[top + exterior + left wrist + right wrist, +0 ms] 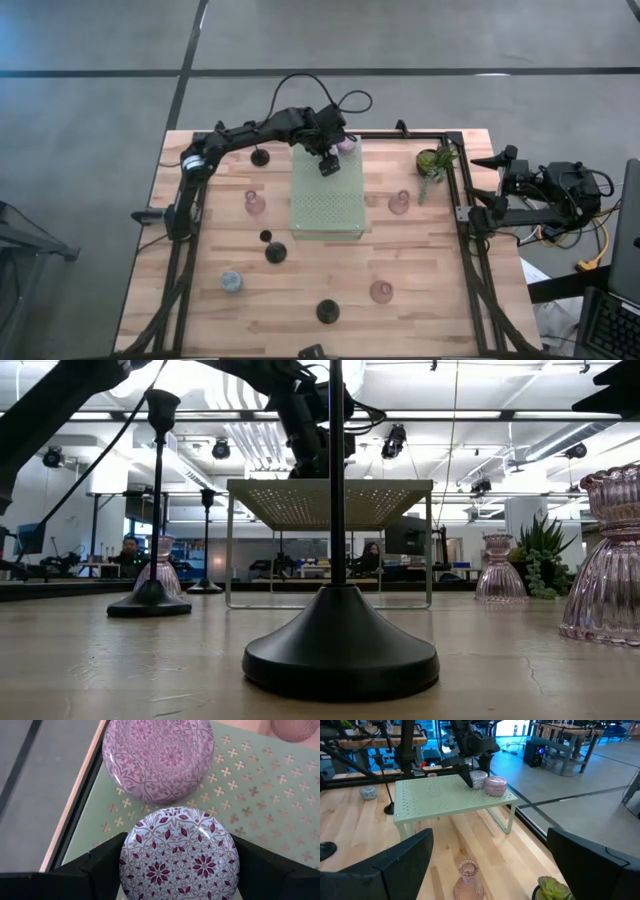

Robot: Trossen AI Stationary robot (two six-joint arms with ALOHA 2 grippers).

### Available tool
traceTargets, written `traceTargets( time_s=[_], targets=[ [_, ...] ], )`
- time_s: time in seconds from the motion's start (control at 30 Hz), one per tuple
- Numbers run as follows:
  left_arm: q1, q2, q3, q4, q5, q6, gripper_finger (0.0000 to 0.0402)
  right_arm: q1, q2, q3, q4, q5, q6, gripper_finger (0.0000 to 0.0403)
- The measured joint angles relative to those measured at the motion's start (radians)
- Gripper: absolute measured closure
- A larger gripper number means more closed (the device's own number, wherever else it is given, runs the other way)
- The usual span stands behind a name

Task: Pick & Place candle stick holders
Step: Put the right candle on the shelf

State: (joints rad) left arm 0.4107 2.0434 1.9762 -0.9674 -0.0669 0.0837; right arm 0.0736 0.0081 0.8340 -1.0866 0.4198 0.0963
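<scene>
The left end effector [329, 163] reaches over the far end of the green raised stand, its two fingers [95, 870] part open around a round holder with a white and maroon patterned top [180, 854]. This holder sits on the raised stand, and just beyond it, touching or nearly so, is a lilac round holder [159, 757]. Nearer than the end effector and spread over the wooden bench [440, 290], I count three pink glass holders [255, 203] [399, 203] [381, 291], three black holders [260, 156] [275, 253] [266, 237] [328, 311], and one pale blue round holder [232, 282]. The right end effector [487, 865] hangs off the bench's right edge, fingers wide apart and holding nothing. One potted plant [434, 164] stands off to its left.
</scene>
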Motion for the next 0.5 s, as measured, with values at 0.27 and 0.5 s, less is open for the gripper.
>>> traceTargets(
  time_s=[0.27,0.5],
  targets=[
    [0.002,0.002,0.0,0.024,0.035,-0.034,0.0096,0.0,0.0,0.0,0.0,0.0,0.0,0.0019],
    [0.006,0.002,0.0,0.016,0.04,-0.041,0.0092,0.0,0.0,0.0,0.0,0.0,0.0,0.0019]
  ],
)
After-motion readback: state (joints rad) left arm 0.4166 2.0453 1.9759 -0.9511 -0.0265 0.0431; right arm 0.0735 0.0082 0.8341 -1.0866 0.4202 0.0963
